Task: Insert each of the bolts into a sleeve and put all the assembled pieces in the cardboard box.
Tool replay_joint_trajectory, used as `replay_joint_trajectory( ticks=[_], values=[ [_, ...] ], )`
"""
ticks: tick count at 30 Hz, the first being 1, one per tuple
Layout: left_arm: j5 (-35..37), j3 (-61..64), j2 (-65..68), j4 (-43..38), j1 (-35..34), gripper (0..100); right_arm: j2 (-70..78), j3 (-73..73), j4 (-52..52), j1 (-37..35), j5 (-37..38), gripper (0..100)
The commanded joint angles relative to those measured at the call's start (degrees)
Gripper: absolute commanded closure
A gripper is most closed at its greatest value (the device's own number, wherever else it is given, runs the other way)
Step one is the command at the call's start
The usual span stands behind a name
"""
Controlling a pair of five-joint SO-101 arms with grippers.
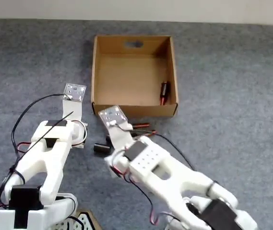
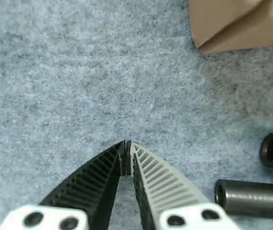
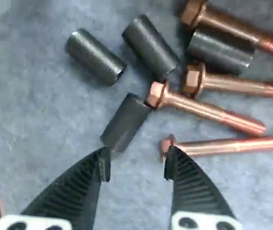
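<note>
The left fingers (image 2: 121,160) are pressed together tip to tip and grasp nothing. They hang over bare grey worktop (image 2: 78,72), outside the cardboard box (image 2: 237,24) and near one of its corners. Two sleeves (image 2: 251,196) lie on the worktop just beside these fingers.

The right fingers (image 3: 102,165) are released, with a clear gap between the tips, and hold nothing. One tip stands just beside the end of the nearest sleeve (image 3: 125,122). The other tip stands just beside the head of the nearest bolt (image 3: 222,143). Whether either tip really touches its piece, I cannot tell.

Under the right fingers I count four dark sleeves and four copper bolts in a loose pile. The head of a second bolt (image 3: 203,108) touches the far end of the nearest sleeve. A third bolt (image 3: 232,84) lies just beside the second one. One sleeve (image 3: 220,50) lies between the third bolt and the fourth bolt (image 3: 232,26). The last two sleeves (image 3: 95,56) lie side by side, a little apart from the bolts.

In the high view this pile lies just outside the near wall of the cardboard box, the wall toward the arms. The box is open at the top. One assembled piece (image 1: 164,92) lies inside it, against the side wall nearer the right arm. Grey worktop spreads wide on both sides of the box.
</note>
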Motion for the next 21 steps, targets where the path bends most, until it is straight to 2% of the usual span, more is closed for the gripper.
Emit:
replay_joint_trajectory(
  ticks=[1, 7, 14, 17, 19, 21],
  values=[
    [0.44, -0.13, -2.07, -0.62, -0.57, 95, 5.76, -6.73, -0.75, -0.4, -3.6, 81.6],
    [0.44, -0.13, -2.07, -0.62, -0.75, 95, 13.67, -12.18, -0.75, -0.13, -6.51, 81.6],
    [0.44, -0.13, -2.07, -0.62, -0.75, 95, 20.35, -14.46, -0.4, -0.22, -6.15, 82.4],
    [0.44, -0.13, -2.07, -0.62, -0.75, 95, 20.62, -14.11, -0.57, -0.22, -5.89, 92.8],
    [0.44, -0.13, -2.07, -0.62, -0.75, 95, 20.53, -14.11, -0.66, -0.48, -1.76, 99.8],
    [0.44, -0.13, -2.07, -0.62, -0.75, 95, 20.35, -14.11, -0.4, -0.57, 2.46, 99.2]
  ],
)
